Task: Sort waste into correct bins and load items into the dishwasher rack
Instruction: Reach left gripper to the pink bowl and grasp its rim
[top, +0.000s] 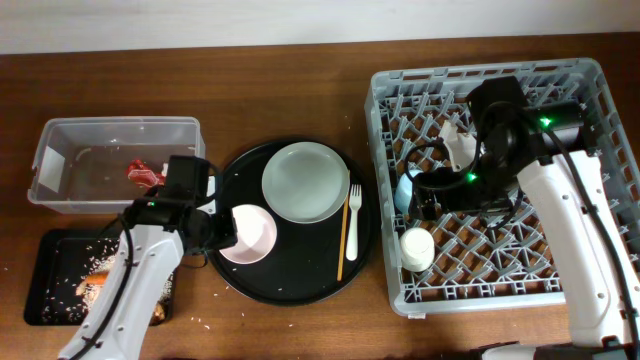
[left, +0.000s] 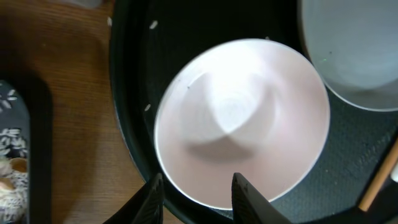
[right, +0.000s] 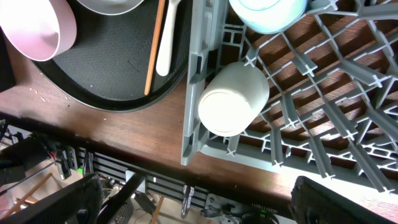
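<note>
Overhead, the left arm (top: 145, 255) covers the small bowl's (top: 255, 235) edge at the round black tray's (top: 300, 265) left rim and part of the shallow black tray (top: 50, 285) left of it. Right of it, the right arm (top: 572, 235) hides most of the light blue cup (top: 405, 190).

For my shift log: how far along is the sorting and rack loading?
Done: red wrapper in the tub, carrot and scraps in the black bin, blue cup and cream cup in the rack. In hand: the left gripper, open, sits at the bowl's rim; the right gripper is open by the cups. Left: bowl, plate, fork and brown chopstick, all on the round tray.
</note>
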